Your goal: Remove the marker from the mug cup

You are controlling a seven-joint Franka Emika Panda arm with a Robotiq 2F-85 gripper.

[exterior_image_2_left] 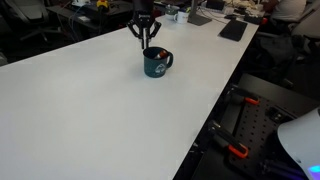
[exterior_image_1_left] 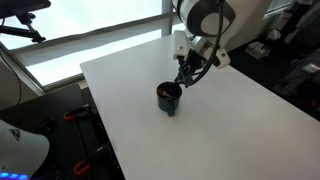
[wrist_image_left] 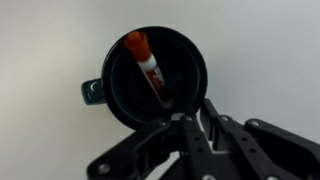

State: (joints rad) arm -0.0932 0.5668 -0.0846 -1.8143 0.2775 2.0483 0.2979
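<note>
Hovering gripper above mug cup rim, fingers slightly apart, empty; marker propped against inner wall, cap upward.

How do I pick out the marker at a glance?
Start at the white table; the cup under the gripper is a dark mug. In the wrist view the marker lies aslant inside it, a thin stick whose reddish-orange end stands out against the mug's dark interior.

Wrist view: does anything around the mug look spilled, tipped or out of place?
Only the marker: it leans slanted inside the mug, orange end up. The mug stands upright on the table, nothing spilled.
</note>
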